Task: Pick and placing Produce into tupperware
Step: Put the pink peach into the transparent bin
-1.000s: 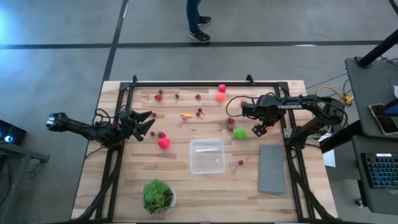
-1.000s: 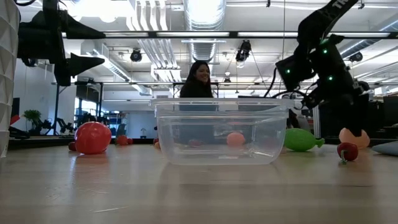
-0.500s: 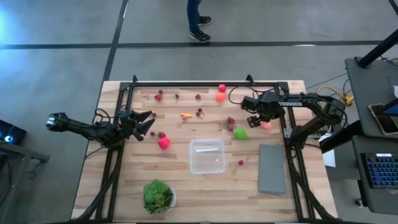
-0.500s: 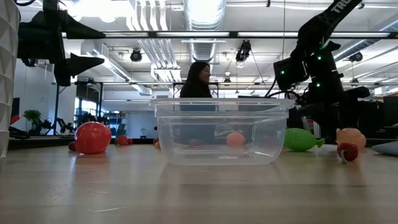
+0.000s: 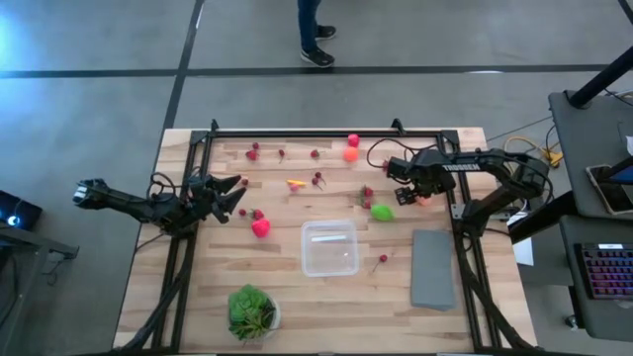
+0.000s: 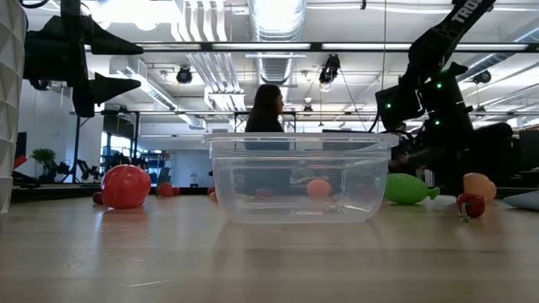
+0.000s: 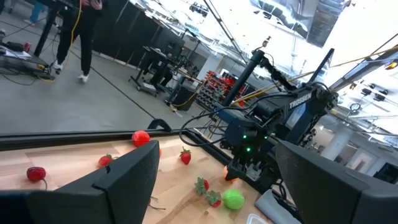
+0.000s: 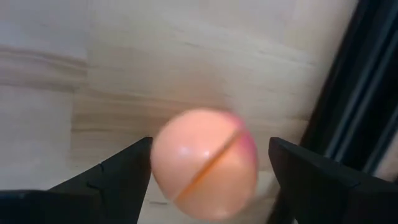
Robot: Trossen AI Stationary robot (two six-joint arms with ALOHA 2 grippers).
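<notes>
Looking straight down, I take the clear container as my landmark near the middle of the wooden table; it sits upright with nothing in it that I can make out. My right gripper is down close to the board, up and to the right of the container, its fingers spread wide on either side of a peach-coloured fruit. In the right wrist view that fruit fills the gap between the two dark fingers without either one touching it, so nothing is held. Between this gripper and the container lies a lime-green piece, and a small red cherry rests just off the container's right edge.

My left gripper hangs well to the left of the container, jaws wide apart and empty. A round pink-red fruit lies between it and the container. Beyond the container, toward the far rail, small red berries are scattered in a loose row, with an orange piece and a yellow-and-red piece among them.

To the container's right lies a flat grey slab. Nearer me and to the left stands a white bowl with a leafy plant. A person shows behind the container in the low view.
</notes>
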